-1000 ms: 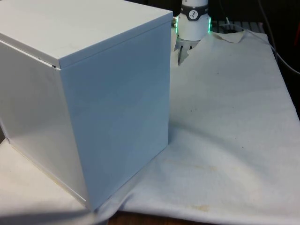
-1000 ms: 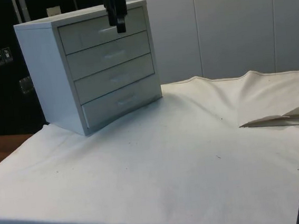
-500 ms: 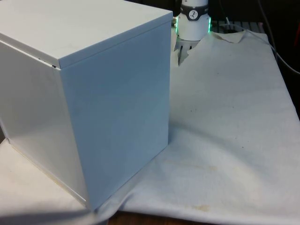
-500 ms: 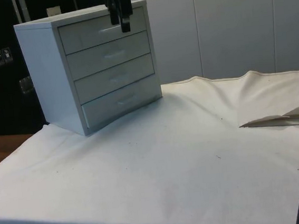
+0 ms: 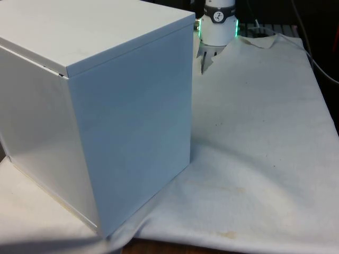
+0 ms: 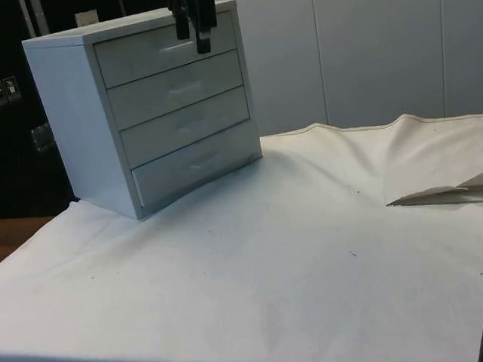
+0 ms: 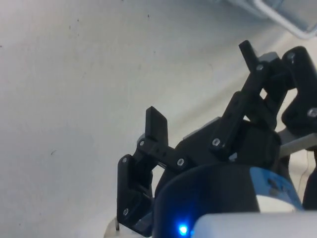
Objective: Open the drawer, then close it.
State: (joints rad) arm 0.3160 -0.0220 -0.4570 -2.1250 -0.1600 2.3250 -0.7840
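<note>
The desk (image 6: 317,259) carries a white chest of drawers (image 6: 153,104) at the far end, all four drawers shut. The gripper (image 6: 195,33) hangs before the top drawer (image 6: 140,55), jaws apart and holding nothing. I'd say opening hasn't begun; next it must close on that drawer's handle (image 6: 169,48).

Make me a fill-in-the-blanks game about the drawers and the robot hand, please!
1. The chest of drawers has ____ drawers.
2. All of its drawers are ____.
3. The gripper hangs in front of the ____ drawer.
4. The chest stands on a ____ cloth.

Missing words: four; shut; top; white
</note>
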